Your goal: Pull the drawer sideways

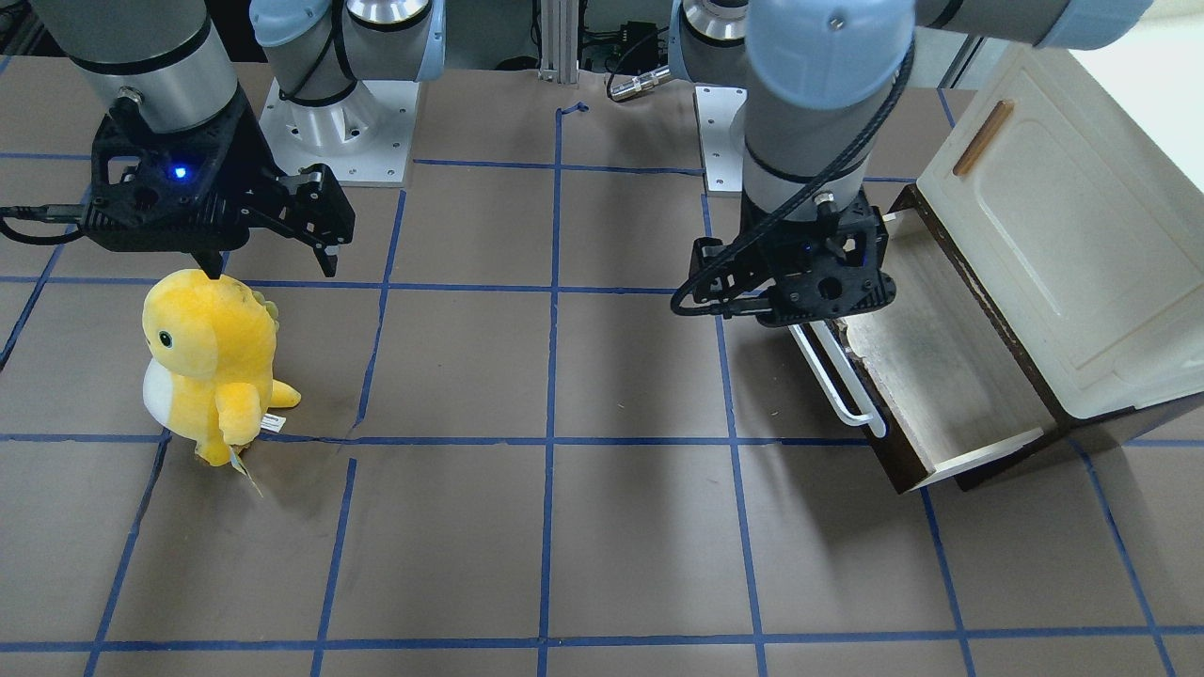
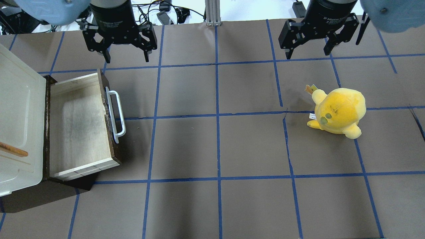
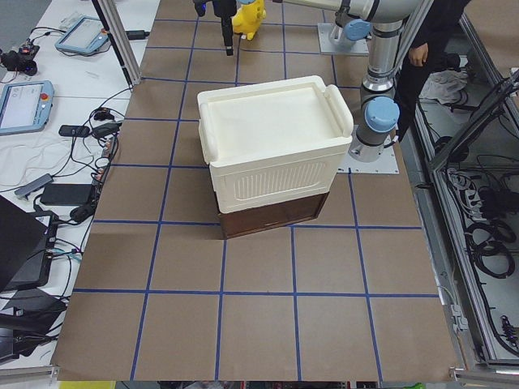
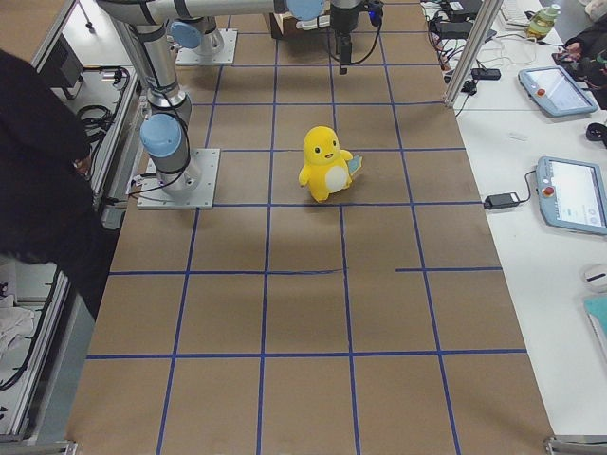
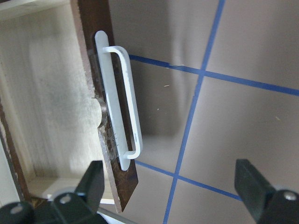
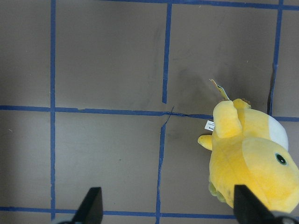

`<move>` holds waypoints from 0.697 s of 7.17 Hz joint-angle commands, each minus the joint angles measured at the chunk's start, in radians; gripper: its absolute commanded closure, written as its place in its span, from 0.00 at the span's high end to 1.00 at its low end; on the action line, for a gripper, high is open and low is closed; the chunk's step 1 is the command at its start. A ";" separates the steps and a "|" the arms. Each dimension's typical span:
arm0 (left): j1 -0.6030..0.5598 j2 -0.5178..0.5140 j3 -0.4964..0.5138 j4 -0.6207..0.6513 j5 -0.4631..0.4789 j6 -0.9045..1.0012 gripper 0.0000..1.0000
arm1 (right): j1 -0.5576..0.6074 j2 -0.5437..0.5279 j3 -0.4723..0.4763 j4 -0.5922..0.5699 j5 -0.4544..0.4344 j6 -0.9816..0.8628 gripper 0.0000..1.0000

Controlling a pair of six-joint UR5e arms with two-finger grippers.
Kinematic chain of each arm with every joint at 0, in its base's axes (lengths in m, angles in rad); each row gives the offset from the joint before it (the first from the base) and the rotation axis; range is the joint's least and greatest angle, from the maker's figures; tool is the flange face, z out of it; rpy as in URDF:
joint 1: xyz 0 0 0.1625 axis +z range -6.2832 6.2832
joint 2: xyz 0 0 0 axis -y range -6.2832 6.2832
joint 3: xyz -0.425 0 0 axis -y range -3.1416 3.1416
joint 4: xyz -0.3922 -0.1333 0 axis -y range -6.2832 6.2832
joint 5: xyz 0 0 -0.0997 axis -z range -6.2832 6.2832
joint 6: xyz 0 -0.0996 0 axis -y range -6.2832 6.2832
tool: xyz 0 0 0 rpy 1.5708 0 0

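The drawer [image 2: 79, 122] stands pulled out of the cream-white cabinet [image 2: 20, 116], showing its pale-wood inside. Its dark brown front panel [image 2: 108, 109] carries a long white bar handle [image 2: 118, 114]. The handle also shows in the front-facing view [image 1: 837, 376] and the left wrist view [image 5: 124, 102]. My left gripper [image 2: 127, 57] is open and empty, raised above the handle's robot-side end and touching nothing. In its wrist view [image 5: 170, 186] the handle lies toward the left finger. My right gripper [image 2: 307, 53] is open and empty, hanging over the table near the plush.
A yellow plush toy [image 2: 337, 111] stands on the right half of the brown table with its blue tape grid. It also shows below the right gripper in the front-facing view [image 1: 202, 357]. The cabinet sits at the table's left end. A person stands by the robot in the side views.
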 commanded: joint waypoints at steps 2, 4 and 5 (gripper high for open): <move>0.087 0.059 -0.053 0.031 -0.056 0.061 1.00 | 0.000 0.000 0.000 0.000 0.000 0.001 1.00; 0.089 0.117 -0.136 0.087 -0.057 0.228 1.00 | 0.000 0.000 0.000 0.000 0.000 0.001 1.00; 0.094 0.146 -0.176 0.097 -0.054 0.277 1.00 | 0.000 0.000 0.000 0.000 -0.001 0.001 1.00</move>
